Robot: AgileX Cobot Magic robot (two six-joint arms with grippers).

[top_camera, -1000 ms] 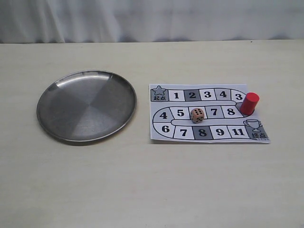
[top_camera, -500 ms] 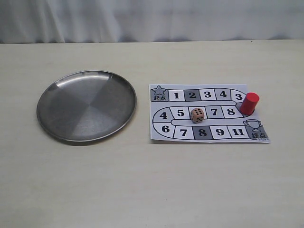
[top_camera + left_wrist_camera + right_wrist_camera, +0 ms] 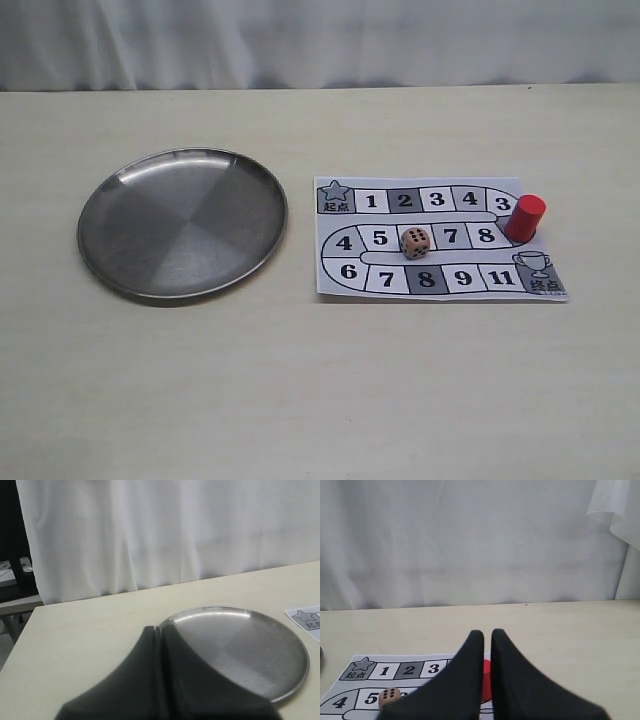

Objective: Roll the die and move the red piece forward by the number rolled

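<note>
A lab-style test setup: a bare pale desk point(image 3: 300, 400) backed along its far edge by a plain white curtain point(image 3: 320, 40), with only a steel plate point(image 3: 180, 225) and a printed game sheet point(image 3: 437, 199) laid out.

The die point(image 3: 415, 242) and red piece point(image 3: 525, 217) stand on the board point(image 3: 437, 199), right of the plate point(image 3: 182, 225).

Left hand point(image 3: 159, 631): two matte black fingers point(image 3: 135, 680), broad at the base and sweeping inward in a concave curve to narrow rounded tips, their flat inner faces meeting along a thin dark seam. Right hand point(image 3: 487, 632): a matching pair of smooth matte black fingers point(image 3: 462, 680), each tapering from a wide base to a blunt rounded tip, with a slim slit between them
</note>
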